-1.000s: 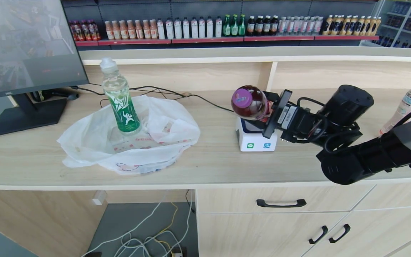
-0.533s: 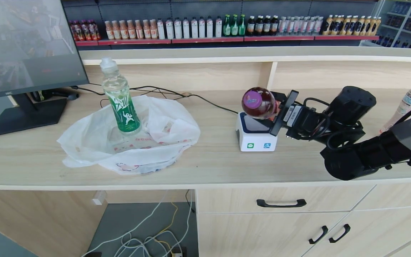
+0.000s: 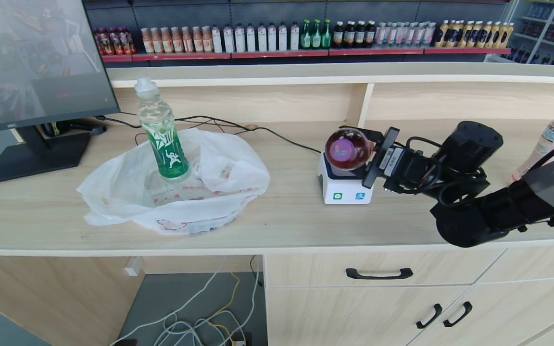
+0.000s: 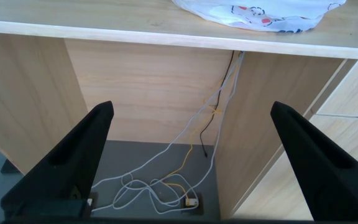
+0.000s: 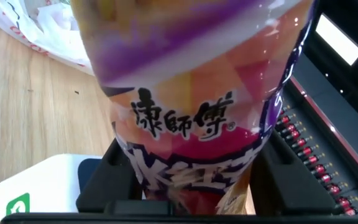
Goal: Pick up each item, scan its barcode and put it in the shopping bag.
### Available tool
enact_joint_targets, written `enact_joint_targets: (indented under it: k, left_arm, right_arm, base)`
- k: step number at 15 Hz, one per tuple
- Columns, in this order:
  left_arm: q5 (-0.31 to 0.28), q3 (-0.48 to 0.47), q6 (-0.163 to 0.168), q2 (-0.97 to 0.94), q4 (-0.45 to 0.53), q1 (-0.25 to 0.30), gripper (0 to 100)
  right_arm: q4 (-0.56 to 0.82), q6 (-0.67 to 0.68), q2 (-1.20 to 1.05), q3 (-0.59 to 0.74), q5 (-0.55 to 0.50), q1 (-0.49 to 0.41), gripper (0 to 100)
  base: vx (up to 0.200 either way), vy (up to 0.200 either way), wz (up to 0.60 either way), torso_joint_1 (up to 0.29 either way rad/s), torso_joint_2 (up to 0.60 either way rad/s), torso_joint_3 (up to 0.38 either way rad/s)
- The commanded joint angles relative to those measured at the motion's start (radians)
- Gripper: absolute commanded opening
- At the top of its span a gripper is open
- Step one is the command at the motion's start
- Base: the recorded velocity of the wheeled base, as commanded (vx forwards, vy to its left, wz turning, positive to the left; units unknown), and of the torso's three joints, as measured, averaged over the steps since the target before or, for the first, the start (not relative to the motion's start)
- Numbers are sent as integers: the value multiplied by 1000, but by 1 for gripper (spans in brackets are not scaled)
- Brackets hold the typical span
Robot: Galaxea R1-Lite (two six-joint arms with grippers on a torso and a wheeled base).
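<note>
Left gripper (image 4: 191,118): fingers spread wide, holding nothing, hanging below the counter edge. The front of the shopping bag (image 4: 260,12) shows above it.

Shopping bag (image 3: 219,187) lies open on the counter (image 3: 282,226), with a green-labelled bottle (image 3: 161,134) standing upright in it.

The scanner (image 3: 346,190) sits well apart from the bag, on the bag's right.

Dark bottle with the purple cap (image 3: 348,149): held just over the scanner's top window. I can't tell if it touches. Its long axis is slanted, cap pointing up toward the head camera, base running back into the right gripper (image 3: 367,146), which is clamped across the body. The right wrist view has the label (image 5: 191,118) facing that camera.

My judgement: this is the scan step. The bag lies to the left of the held bottle, so the right arm carries it leftward and must swing the cap upward to stand it.

One more bottle (image 3: 553,139) waits at the far right.
</note>
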Motion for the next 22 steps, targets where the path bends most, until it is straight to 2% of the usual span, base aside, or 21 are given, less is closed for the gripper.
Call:
enact_joint_targets:
  k: [1,22]
  left_arm:
    - [0,0,0,0,0,0,100]
    - [0,0,0,0,0,0,100]
  right_arm:
    - [1,-1,-11,22,7,1,0]
    - [1,-5,-11,48,-7,23,0]
  base:
    - [0,0,0,0,0,0]
    - [0,0,0,0,0,0]
